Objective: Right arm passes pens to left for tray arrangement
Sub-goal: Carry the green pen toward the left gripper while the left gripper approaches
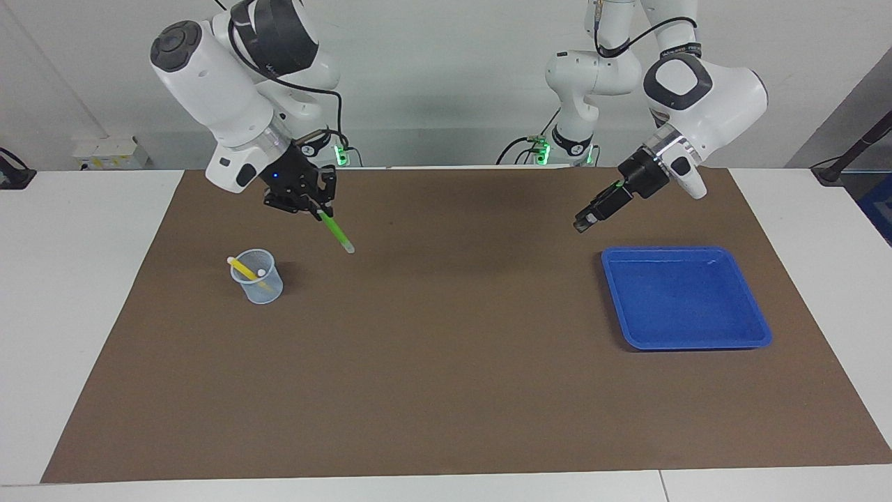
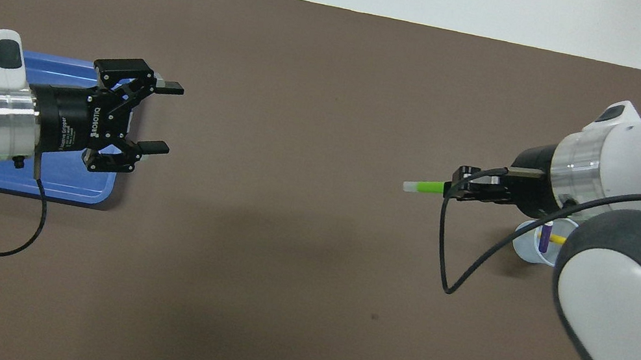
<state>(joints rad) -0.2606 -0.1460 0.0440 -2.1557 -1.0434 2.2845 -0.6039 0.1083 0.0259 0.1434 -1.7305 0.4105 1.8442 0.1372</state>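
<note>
Pens start your scene in the facing view: yellow pen in the cup at nine o'clock, green pen pinched by your right gripper, pale tip offered outward. At three o'clock, your left gripper gapes empty above the tray, ready to receive.

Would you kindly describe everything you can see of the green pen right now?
The green pen is a slim, bright green marker with a pale whitish end, plastic by its look. It is off the table, clamped at its upper end by the shut right gripper; nothing else touches it. In the facing view it slants down from the fingertips, whitish end lowest, over bare brown mat beside the cup. In the overhead view its whitish end points toward the left arm's end of the table.
</note>
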